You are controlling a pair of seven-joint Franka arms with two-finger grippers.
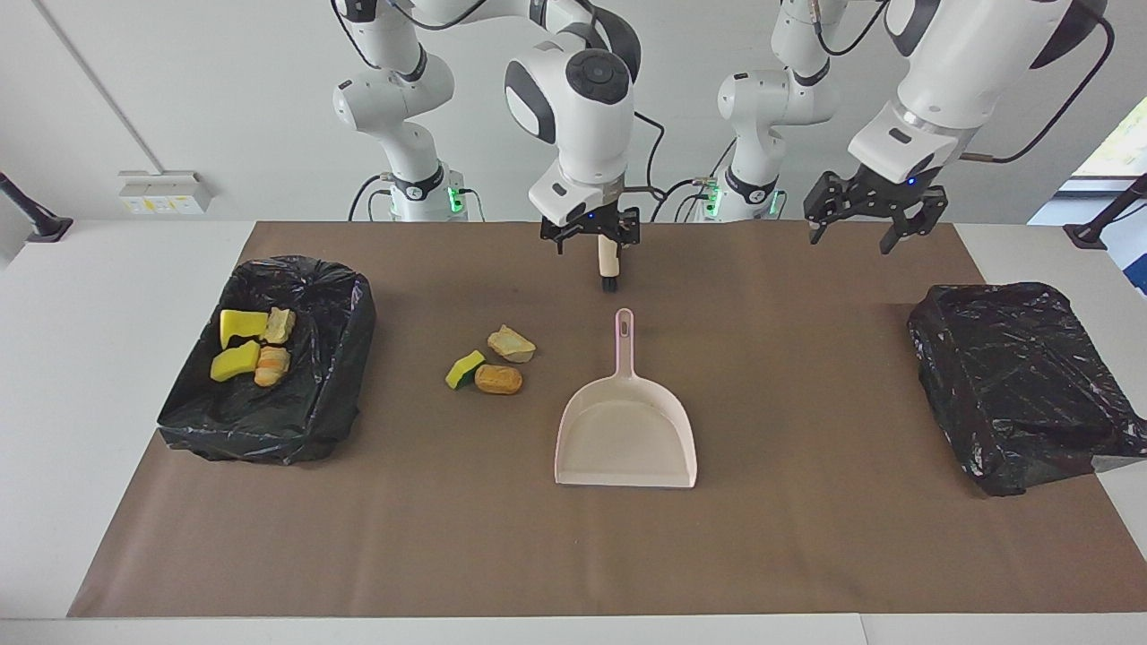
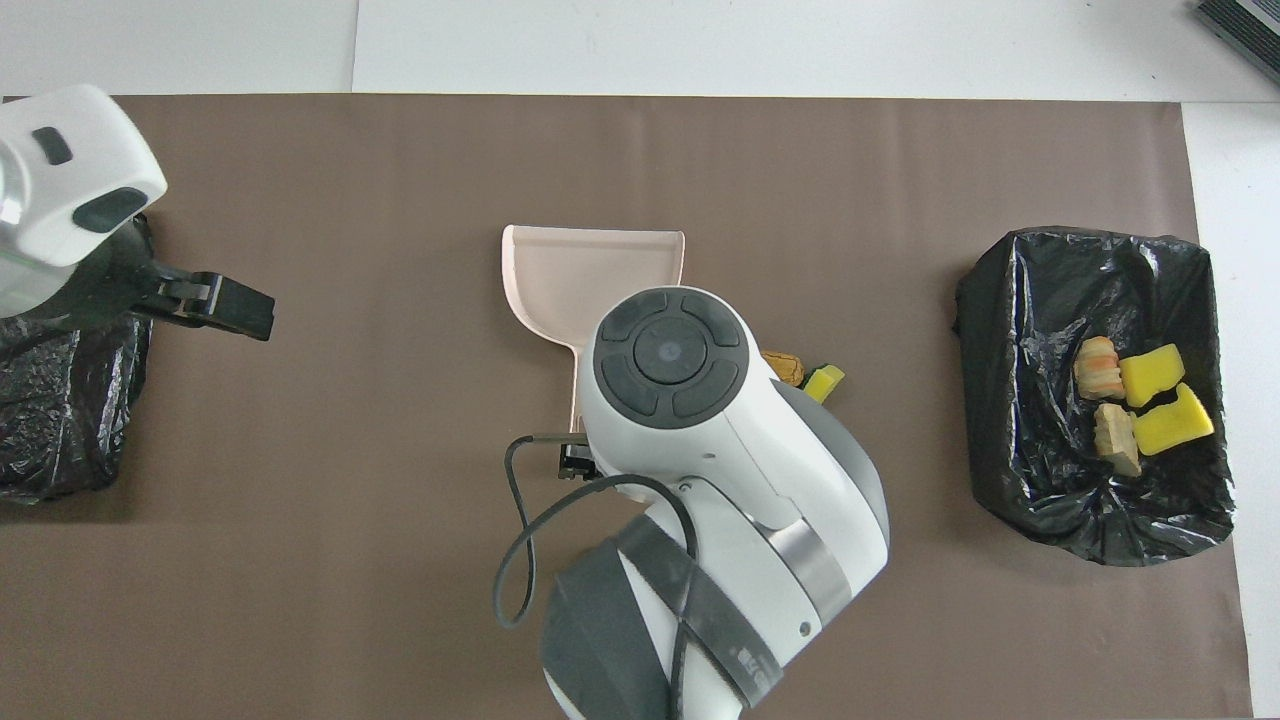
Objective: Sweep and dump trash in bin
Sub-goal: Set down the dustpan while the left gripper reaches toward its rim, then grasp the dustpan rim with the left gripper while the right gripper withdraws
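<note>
**Colours and patterns on the table**

We note a plain brown mat (image 1: 806,537) over a white table (image 1: 90,403). The dustpan (image 1: 627,434) is pale pink. 2 bins are lined with glossy black bags: one (image 1: 305,394) holds 2 bright yellow scraps (image 1: 235,361), a tan lump (image 1: 280,324) and an orange-striped lump (image 1: 271,365); the other (image 1: 1021,385) shows only black. On the mat we see a yellow, green-backed sponge piece (image 1: 464,369), an orange lump (image 1: 498,380) and a beige lump (image 1: 511,343).

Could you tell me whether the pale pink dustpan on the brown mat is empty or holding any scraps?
Empty. The pale pink dustpan lies flat, its tray bare; three scraps sit beside it.
</note>
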